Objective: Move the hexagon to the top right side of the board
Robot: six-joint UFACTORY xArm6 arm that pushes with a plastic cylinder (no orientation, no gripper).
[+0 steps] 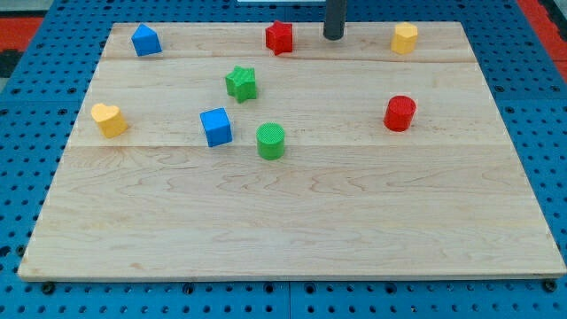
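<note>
Yellow hexagon [405, 38] right of my tip [333, 37].

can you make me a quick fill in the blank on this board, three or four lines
My tip rests near the view's top edge, between the red star and the ____ hexagon.
The green star lies above the blue ____.
The red cylinder sits on the view's ____ side.
The heart is coloured ____.

Missing words: yellow; cube; right; yellow
</note>
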